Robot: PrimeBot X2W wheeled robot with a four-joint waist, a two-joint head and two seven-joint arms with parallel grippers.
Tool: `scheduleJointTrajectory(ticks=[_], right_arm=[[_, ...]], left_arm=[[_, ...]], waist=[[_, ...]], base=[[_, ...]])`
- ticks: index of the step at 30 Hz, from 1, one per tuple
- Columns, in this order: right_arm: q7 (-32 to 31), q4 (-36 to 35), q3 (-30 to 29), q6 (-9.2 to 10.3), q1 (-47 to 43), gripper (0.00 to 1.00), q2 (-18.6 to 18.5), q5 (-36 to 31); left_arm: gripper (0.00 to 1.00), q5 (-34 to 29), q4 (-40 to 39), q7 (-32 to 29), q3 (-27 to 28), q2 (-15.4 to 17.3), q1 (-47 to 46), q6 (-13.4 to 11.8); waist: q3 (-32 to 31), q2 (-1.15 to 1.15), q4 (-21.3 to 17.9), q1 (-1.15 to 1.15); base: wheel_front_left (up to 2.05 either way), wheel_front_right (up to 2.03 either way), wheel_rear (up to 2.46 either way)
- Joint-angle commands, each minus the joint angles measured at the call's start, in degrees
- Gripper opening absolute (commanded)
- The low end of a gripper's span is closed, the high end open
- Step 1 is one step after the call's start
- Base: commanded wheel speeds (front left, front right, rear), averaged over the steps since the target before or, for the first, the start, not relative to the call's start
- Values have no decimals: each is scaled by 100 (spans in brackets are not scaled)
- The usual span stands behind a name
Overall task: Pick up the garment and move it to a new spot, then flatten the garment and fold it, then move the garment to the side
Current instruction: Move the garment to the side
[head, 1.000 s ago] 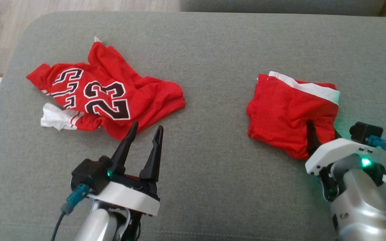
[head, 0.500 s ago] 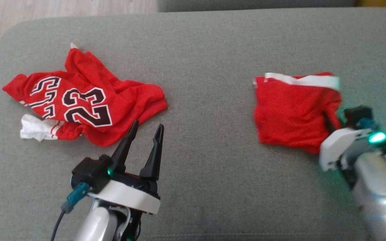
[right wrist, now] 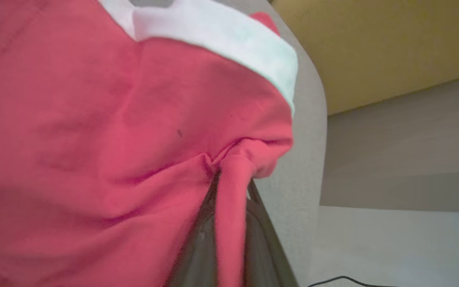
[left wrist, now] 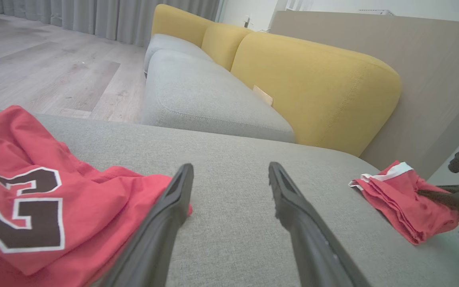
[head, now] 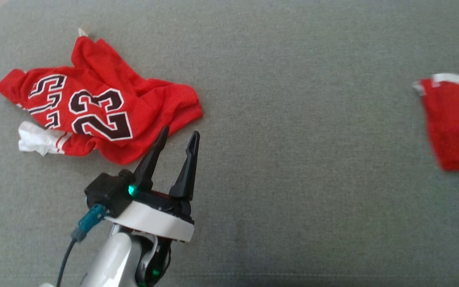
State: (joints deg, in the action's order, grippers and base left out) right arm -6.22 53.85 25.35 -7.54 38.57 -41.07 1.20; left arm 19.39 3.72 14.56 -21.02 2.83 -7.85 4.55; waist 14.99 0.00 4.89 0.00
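Shorts (head: pixel 456 119), red with a white waistband (head: pixel 458 78), lie folded on the grey sofa seat (head: pixel 293 99). They are well apart from the red jersey (head: pixel 94 103) numbered 23, out to its right in the head view and cut by that view's right edge. The right end effector (right wrist: pixel 231 187) is clamped narrow on a fold of red cloth at the shorts' edge. In the right wrist view a pleat of fabric runs down between its two dark fingers (right wrist: pixel 199 243), and the waistband lies on the far side of the shorts from the grip. In the left wrist view those dark fingers reach into the shorts from the side away from the jersey. The left end effector (head: pixel 180 133) stands wide and holds nothing. Its fingertips are just beside the jersey's near hem, and one tip overlaps the red cloth in the head view; whether it touches cannot be told. The jersey lies crumpled, number side up, with a bunched white piece (head: pixel 38 139) touching its edge on the side away from the shorts. Beyond the jersey, the left wrist view shows yellow back cushions (left wrist: pixel 313 79) and a wooden floor (left wrist: pixel 34 59).
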Motion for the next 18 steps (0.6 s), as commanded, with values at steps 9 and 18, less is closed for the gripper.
scheduleJointTrajectory(ticks=[9,18], right_arm=[[-358,24,-366,5,229,0,-724,444],[-210,-138,-1283,5,155,100,-396,296]], left_arm=[[100,47,-236,44,214,5,-334,24],[100,14,-158,44,278,5,-343,26]], waist=[[250,0,129,0],[187,0,32,0]], base=[[0,0,0],[0,0,0]])
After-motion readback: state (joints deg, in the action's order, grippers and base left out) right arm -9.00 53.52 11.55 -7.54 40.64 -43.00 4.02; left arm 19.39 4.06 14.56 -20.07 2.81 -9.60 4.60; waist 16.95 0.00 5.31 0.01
